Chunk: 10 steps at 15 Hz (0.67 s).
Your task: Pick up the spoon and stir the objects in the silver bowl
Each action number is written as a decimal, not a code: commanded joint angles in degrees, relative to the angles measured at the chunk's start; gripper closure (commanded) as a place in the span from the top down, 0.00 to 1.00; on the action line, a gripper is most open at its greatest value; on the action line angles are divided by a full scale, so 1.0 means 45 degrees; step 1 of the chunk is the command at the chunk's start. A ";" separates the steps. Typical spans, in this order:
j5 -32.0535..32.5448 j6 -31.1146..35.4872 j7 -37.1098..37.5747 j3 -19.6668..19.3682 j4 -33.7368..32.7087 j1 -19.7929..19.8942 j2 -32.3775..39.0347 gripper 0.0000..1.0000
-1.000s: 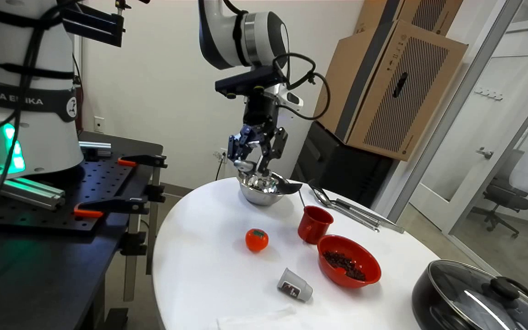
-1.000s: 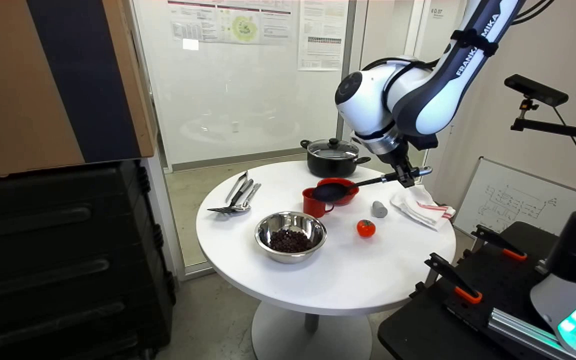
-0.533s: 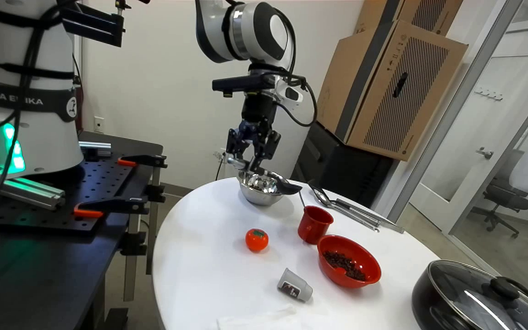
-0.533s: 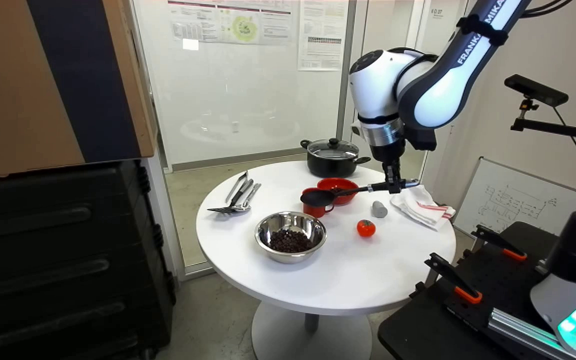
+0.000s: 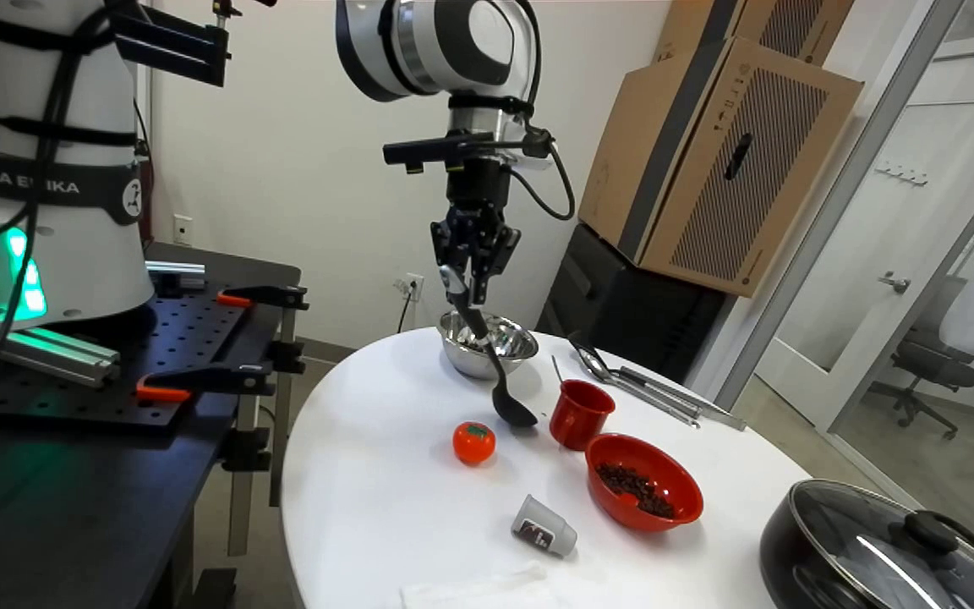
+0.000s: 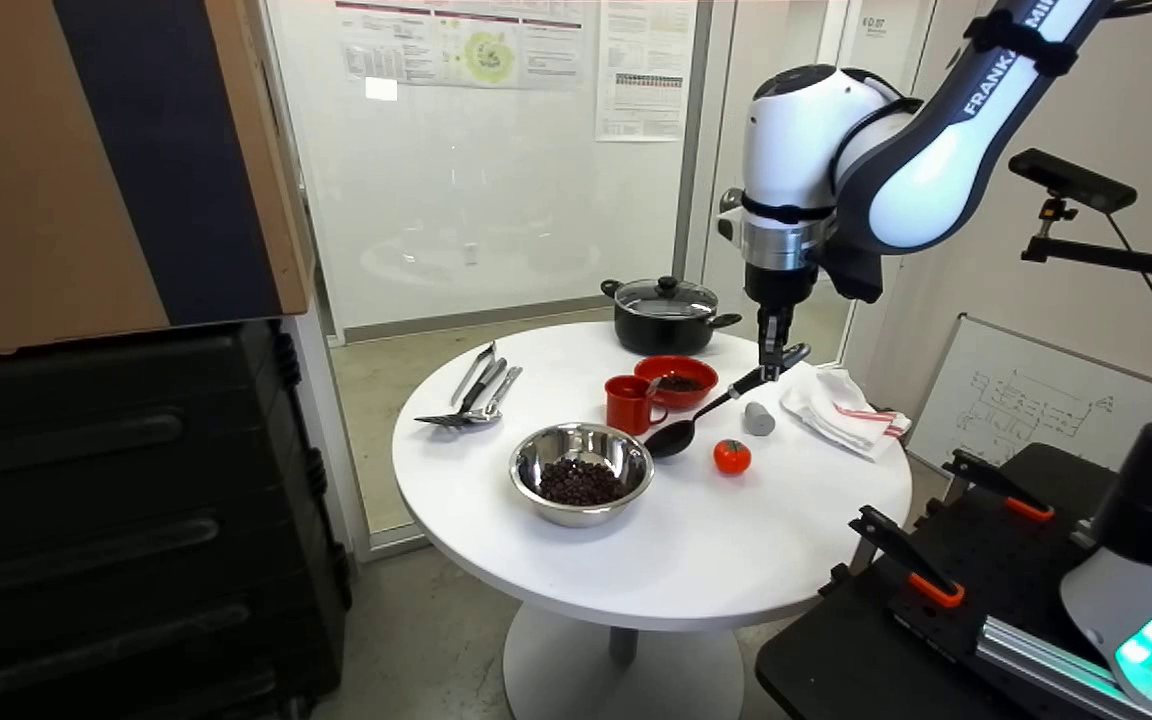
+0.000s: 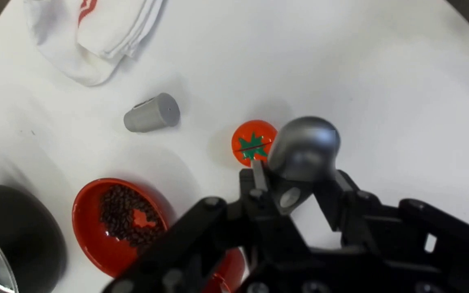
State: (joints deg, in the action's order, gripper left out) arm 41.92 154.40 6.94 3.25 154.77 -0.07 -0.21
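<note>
Slanting steeply where a second ago it lay nearly level, the black spoon runs its long axis down and away from the robot base, butt end uppermost; its head has sunk to between the red mug and the toy tomato, near the silver bowl but outside it, and whether it touches the white table I cannot tell; above, the gripper has its jaws clamped on the handle, while bowl, mug and tomato lie where they were
</note>
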 commanded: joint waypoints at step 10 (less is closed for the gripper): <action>0.0626 0.1719 0.0383 0.0097 0.1206 -0.0009 -0.0685 0.10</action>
State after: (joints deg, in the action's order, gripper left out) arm 42.55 160.85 7.12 3.42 158.66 -0.12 -2.98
